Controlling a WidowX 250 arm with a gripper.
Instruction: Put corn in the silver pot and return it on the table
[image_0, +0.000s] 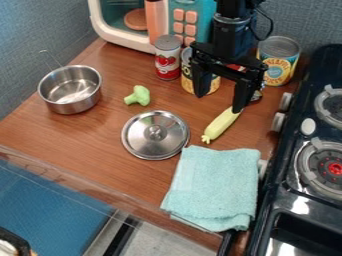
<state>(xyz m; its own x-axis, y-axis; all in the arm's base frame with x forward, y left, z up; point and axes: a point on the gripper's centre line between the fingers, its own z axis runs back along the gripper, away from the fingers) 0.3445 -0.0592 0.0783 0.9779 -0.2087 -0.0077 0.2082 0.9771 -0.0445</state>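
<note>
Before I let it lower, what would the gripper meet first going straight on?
Probably the toy corn, whose upper end shows at one fingertip of the open gripper; depth is unclear, so possibly the wooden counter beside it.

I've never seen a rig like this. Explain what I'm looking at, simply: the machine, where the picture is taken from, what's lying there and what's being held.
The black machine is a robot arm. It enters from the top, and its two-finger pincer hangs over a wooden counter. The single picture comes from a fixed camera looking down at a slant.

On the counter are a silver pot, its lid apart from it, toy broccoli, toy corn and a folded teal towel. Cans stand farther back; a stove is at the right.

The pincer is open and holds nothing. One fingertip is close to the corn; I can't tell whether they touch.
</note>
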